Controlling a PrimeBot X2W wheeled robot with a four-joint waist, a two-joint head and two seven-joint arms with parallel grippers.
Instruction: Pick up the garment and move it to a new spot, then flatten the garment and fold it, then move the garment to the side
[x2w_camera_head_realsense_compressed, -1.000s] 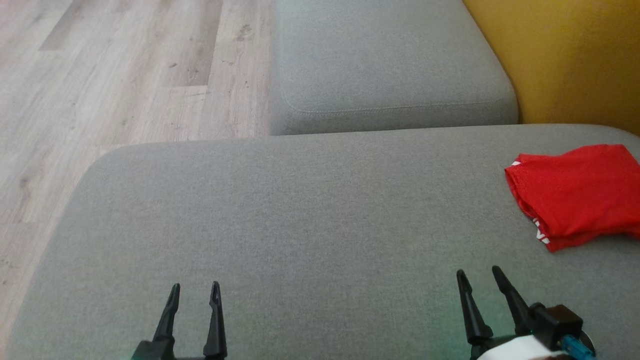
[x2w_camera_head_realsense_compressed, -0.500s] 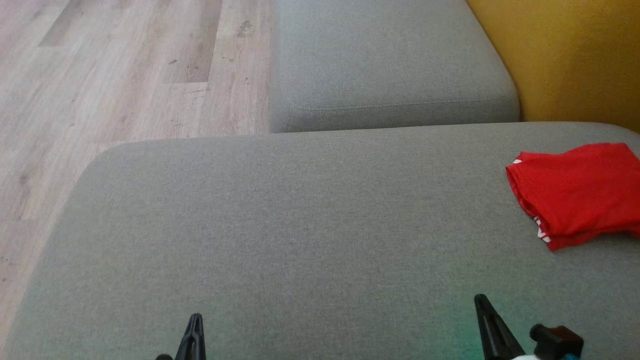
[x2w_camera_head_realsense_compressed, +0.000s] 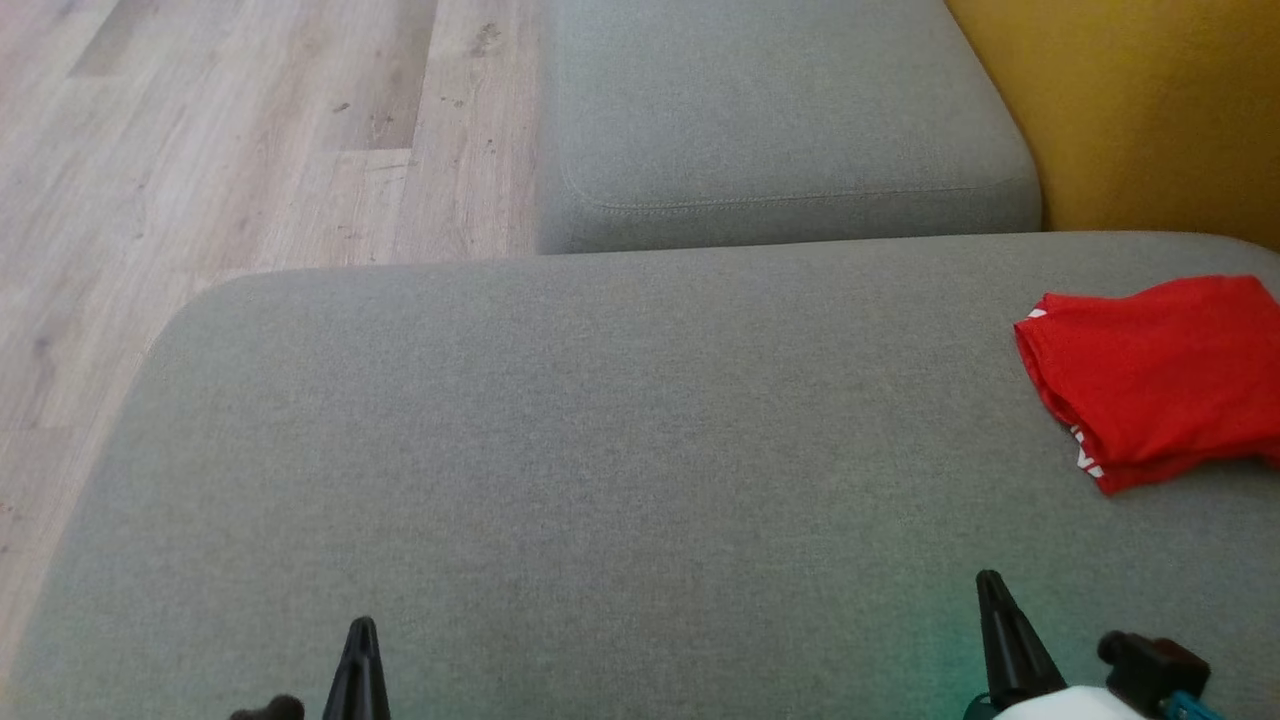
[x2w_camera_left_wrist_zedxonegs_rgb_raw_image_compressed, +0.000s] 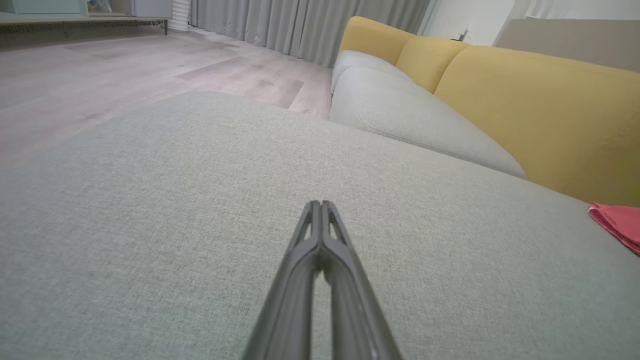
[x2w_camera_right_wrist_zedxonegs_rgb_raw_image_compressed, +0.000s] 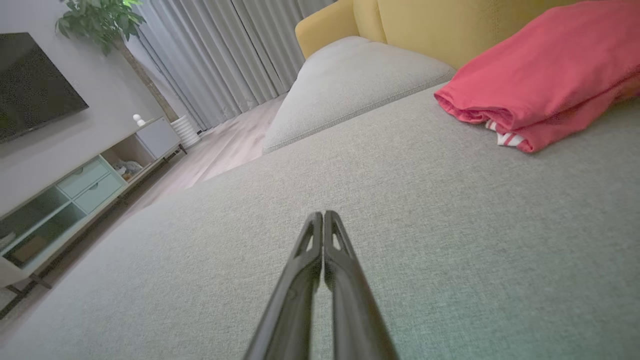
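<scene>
On the far right of the big grey seat cushion, the red garment lies folded into a compact bundle. It sits close to the yellow backrest and runs off the head view's right edge (a bit of white striping peeks out at its lower left corner). The left gripper sits at the bottom of the head view, left of centre, with its fingers pressed together into one dark point and nothing between them. The left wrist view backs that up: the tips meet over plain grey fabric, and the garment is just a red sliver way off at the right edge. The right gripper is at the lower right, also pinched closed on nothing, well apart from the garment up and to its right. In the right wrist view the bundle's stacked layers and striped hem face the camera. Past the seat there's a second grey cushion, with pale wood floor to the left. The right wrist view also catches grey curtains, a potted plant, a dark TV and a low cabinet.
</scene>
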